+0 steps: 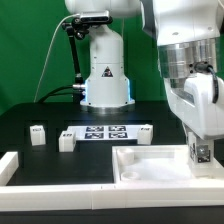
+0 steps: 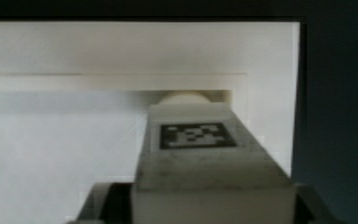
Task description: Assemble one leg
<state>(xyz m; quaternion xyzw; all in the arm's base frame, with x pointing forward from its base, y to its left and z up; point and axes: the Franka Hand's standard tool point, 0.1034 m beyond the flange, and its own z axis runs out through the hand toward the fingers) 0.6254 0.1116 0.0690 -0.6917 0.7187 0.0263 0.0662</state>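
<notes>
My gripper [image 1: 200, 148] is at the exterior view's right, shut on a small white leg [image 1: 201, 157] with a marker tag. It holds the leg upright over the right near corner of the wide white panel [image 1: 150, 168]. In the wrist view the leg [image 2: 197, 140] runs out from between the jaws of the gripper [image 2: 197, 206]. Its rounded tip meets the panel [image 2: 87, 90] near the panel's edge. I cannot tell whether the tip is in a socket.
Three more small white legs lie on the black table: two at the left [image 1: 38, 134] [image 1: 67, 140] and one by the marker board's right end [image 1: 145, 131]. The marker board [image 1: 105, 132] lies in the middle. A white rail [image 1: 18, 166] borders the front left. The robot base [image 1: 105, 75] stands behind.
</notes>
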